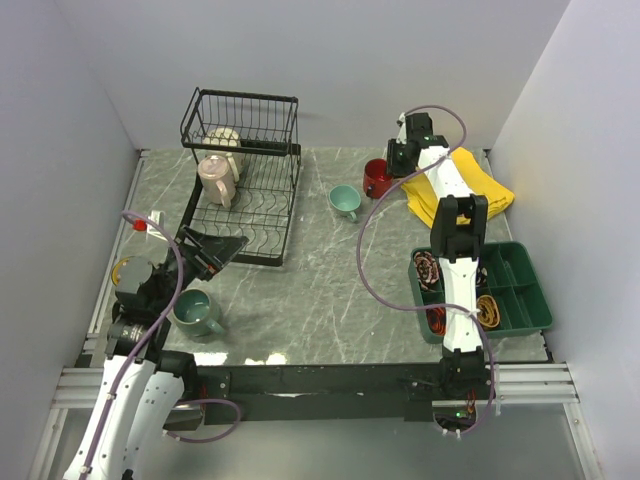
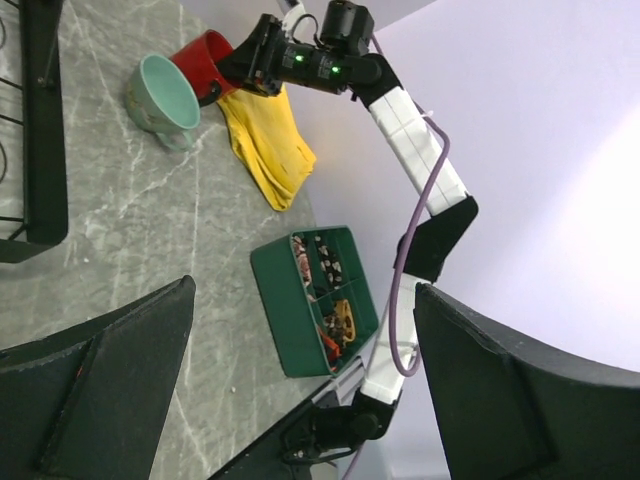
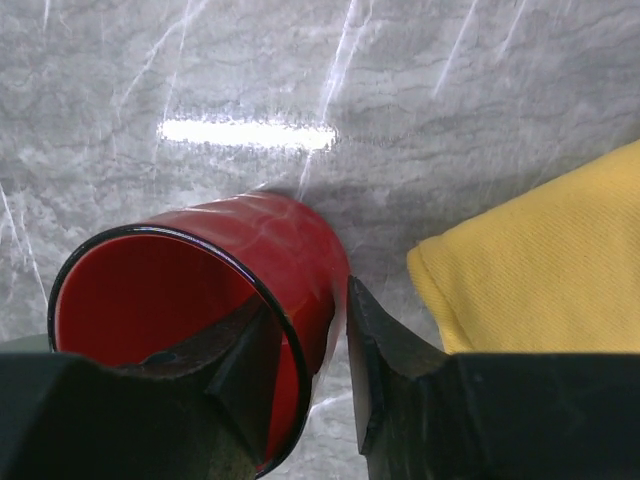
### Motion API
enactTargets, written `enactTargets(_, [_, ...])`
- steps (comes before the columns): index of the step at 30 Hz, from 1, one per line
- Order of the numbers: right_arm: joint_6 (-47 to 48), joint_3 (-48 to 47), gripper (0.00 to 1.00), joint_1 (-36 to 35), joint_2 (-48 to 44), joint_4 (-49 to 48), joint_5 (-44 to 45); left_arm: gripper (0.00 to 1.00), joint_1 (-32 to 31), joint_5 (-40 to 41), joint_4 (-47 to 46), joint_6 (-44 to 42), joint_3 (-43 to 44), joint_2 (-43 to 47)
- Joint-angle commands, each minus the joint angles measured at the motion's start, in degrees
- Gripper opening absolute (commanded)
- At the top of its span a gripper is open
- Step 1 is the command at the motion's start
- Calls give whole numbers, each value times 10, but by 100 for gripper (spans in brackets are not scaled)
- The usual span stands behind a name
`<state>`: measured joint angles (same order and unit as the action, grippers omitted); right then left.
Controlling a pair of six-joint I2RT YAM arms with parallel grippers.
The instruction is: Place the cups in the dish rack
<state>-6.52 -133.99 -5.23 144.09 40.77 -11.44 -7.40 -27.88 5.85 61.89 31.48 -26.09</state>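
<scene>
1. While the red mug sits beside a yellow cloth on the counter, its wall is between the right fingers, one inside the rim and one outside.
2. The left fingers are spread wide; nothing is held.
3. Two pale mugs are seen in the dish rack; a teal mug and a grey-green mug stand on the counter.

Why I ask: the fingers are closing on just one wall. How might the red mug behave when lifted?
Glossy glaze on the red mug suggests it could slip. Held by one wall between the fingers, it would likely swing. Rigid, probably chippable.
</scene>
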Motion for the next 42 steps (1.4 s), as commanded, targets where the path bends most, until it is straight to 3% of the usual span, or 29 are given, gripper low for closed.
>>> enactTargets(1, [3, -28, 35, -4, -1, 2, 0, 96, 2, -25, -54, 38, -15, 0])
enactTargets(3, [3, -22, 29, -5, -4, -3, -5, 96, 2, -32, -71, 54, -20, -2])
enactTargets(4, [3, -16, 18, -4, -12, -8, -14, 96, 2, -36, -76, 60, -25, -4])
enactTargets(7, [-1, 8, 0, 0, -39, -26, -26, 96, 2, -52, -102, 85, -35, -10])
enactTargets(12, [-9, 72, 0, 11, -141, -65, -52, 96, 1, -74, -189, 145, -55, -24])
enactTargets(19, [-47, 316, 0, 12, -353, -203, -82, 96, -7, -112, -339, 234, -79, -69])
enactTargets(23, [-59, 392, 0, 12, -454, -239, -84, 96, -33, -120, -367, 245, -58, -103])
enactTargets(29, [-75, 477, 0, 10, -601, -299, -150, 96, -120, -104, -413, 241, 8, -167])
enactTargets(34, [-58, 468, 0, 10, -695, -312, -221, 96, -197, -92, -463, 238, 81, -226])
enactTargets(36, [-105, 470, 0, 10, -731, -324, -262, 96, -228, -87, -479, 229, 109, -255])
enactTargets(42, [-244, 594, 0, -29, -842, -517, -279, 96, -322, -53, -529, 216, 153, -323])
